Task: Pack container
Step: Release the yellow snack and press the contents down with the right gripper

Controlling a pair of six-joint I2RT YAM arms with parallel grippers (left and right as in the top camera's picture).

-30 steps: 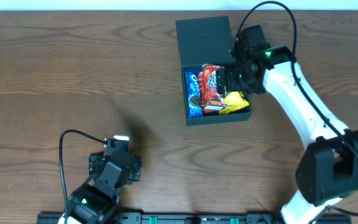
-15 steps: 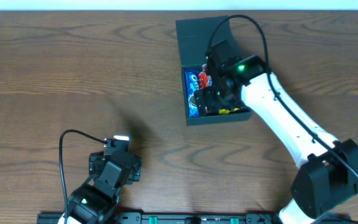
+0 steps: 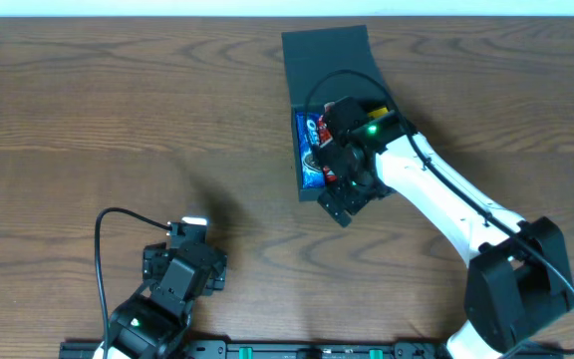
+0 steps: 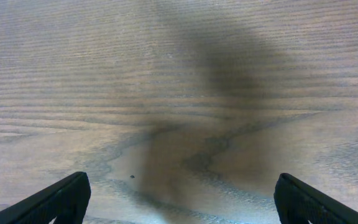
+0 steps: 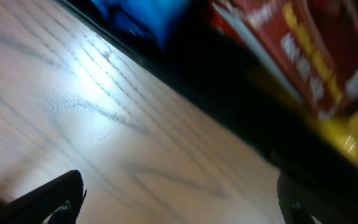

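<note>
The dark teal container (image 3: 303, 187) stands at the back middle of the table, its flap lid (image 3: 327, 55) open and lying back. Inside it I see a blue packet (image 3: 309, 150) and parts of a red and a yellow one; the right arm covers the rest in the overhead view. The right wrist view, blurred, shows the blue packet (image 5: 145, 15), a red packet (image 5: 291, 43) and a yellow one (image 5: 344, 134) behind the container's dark front wall (image 5: 229, 102). My right gripper (image 3: 339, 204) is open and empty over the container's front edge. My left gripper (image 4: 179, 199) is open and empty above bare wood at the front left.
The wooden table (image 3: 118, 120) stretches left of the container. The left arm (image 3: 172, 279) rests near the front edge with its cable looped beside it.
The right arm has swung from the container's right side leftward and toward the front, its gripper now over the container's front wall. The left arm has not moved.
</note>
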